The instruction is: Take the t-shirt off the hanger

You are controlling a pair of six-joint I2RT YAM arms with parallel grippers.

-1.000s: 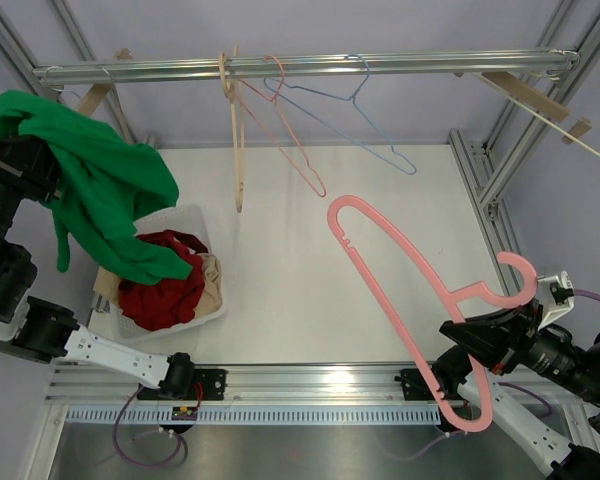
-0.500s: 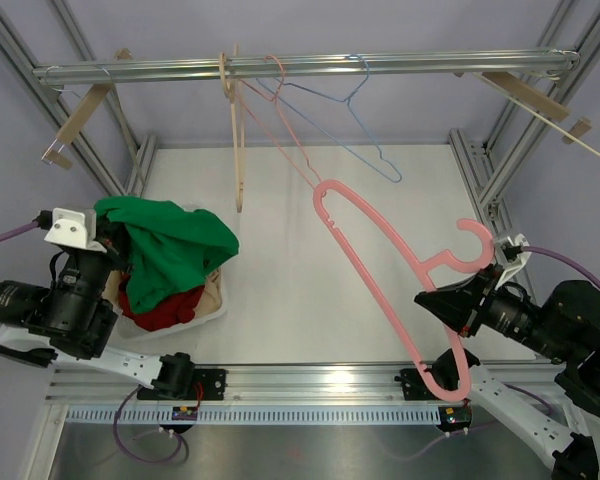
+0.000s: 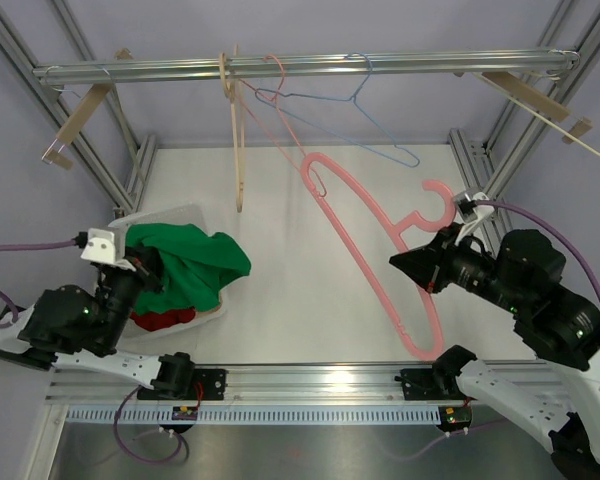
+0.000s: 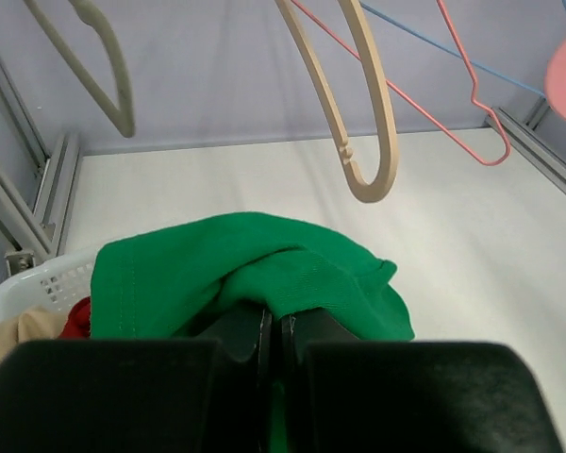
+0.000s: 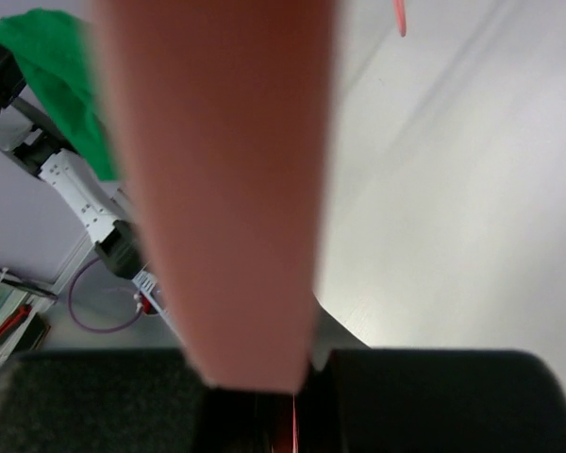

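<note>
The left gripper (image 4: 272, 330) is closed tight on the green fabric t-shirt (image 3: 195, 262) lying over the white plastic laundry basket (image 3: 170, 214), and the right gripper (image 3: 412, 268) clamps the big pink plastic hanger (image 3: 365, 250).

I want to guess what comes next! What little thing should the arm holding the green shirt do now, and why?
Probably open the left fingers and let the green t-shirt drop. It is already off the pink hanger, which the right fingers hold apart from it, and it sits over the white basket.
</note>
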